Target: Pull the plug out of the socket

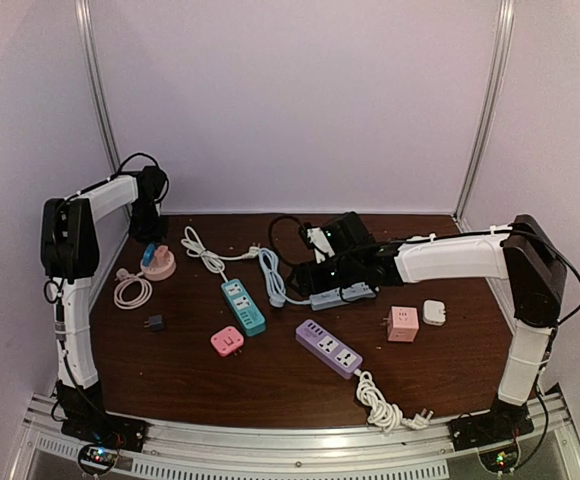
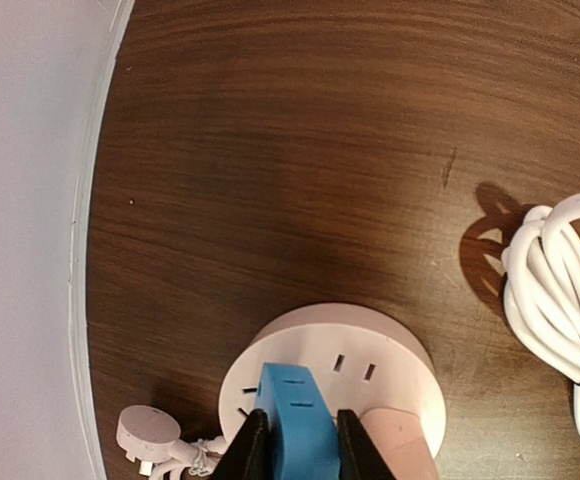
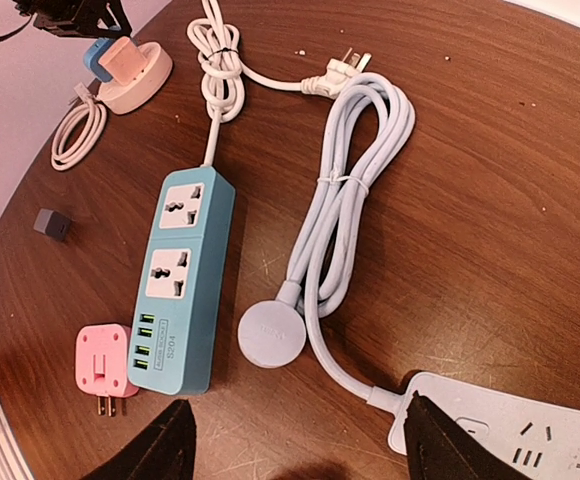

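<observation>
A blue plug (image 2: 295, 410) stands in the round pink-white socket (image 2: 315, 335) at the table's far left, next to a pink plug (image 2: 402, 442). My left gripper (image 2: 295, 455) is shut on the blue plug, one finger on each side. In the top view the left gripper (image 1: 150, 238) reaches down over the blue plug (image 1: 149, 254) and the socket (image 1: 162, 268). My right gripper (image 3: 295, 450) is open and empty, above the table beside a grey-blue power strip (image 3: 510, 430). In the top view the right gripper (image 1: 312, 274) is at mid-table.
A teal power strip (image 1: 242, 305), a purple strip (image 1: 328, 347), two pink cube adapters (image 1: 227, 342) (image 1: 402, 323), a white adapter (image 1: 433, 311) and a small black adapter (image 1: 154, 322) lie about. A coiled white cable (image 2: 560, 300) lies right of the socket. The left wall is close by.
</observation>
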Available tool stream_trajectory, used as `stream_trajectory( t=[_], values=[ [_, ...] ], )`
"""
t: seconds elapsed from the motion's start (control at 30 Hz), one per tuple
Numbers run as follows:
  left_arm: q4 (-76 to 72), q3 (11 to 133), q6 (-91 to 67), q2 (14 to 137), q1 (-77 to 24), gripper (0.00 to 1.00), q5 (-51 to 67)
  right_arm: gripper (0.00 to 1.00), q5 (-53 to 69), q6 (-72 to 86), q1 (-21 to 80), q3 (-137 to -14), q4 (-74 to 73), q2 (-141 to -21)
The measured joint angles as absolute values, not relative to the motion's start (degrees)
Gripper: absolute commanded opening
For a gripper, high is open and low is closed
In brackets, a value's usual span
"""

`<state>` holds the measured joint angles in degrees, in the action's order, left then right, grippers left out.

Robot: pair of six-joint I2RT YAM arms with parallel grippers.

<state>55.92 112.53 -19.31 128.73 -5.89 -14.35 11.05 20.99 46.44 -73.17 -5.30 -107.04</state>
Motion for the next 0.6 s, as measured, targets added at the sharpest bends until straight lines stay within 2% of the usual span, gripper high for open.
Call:
stream_trajectory(
  t=[0.17,0.4,0.43,0.5,0.6],
  values=[
    [56.99,113.36,-20.05,128.7,-4.19,0.1,-11.25,0.73,11.05,21.02,46.44,-72.99,-5.28,-107.04],
    [57.8,113.6,-25.65,128.44,-2.52,0.07,-2.09,0.73,11.09,21.23,46.44,-72.86,-4.47,-107.04],
    [56.64,111.04,-28.84,126.93,-2.55,0.06,2.13,0.72,11.11,21.34,46.44,-72.71,-4.25,-107.04],
    [55.75,109.78,-30.02,126.3,-2.72,0.06,3.29,0.72,11.11,21.39,46.46,-72.69,-4.21,-107.04],
    [51.42,101.06,-33.56,121.14,-3.44,0.06,6.07,0.72,11.16,21.39,46.44,-72.6,-3.9,-107.04]
  ],
)
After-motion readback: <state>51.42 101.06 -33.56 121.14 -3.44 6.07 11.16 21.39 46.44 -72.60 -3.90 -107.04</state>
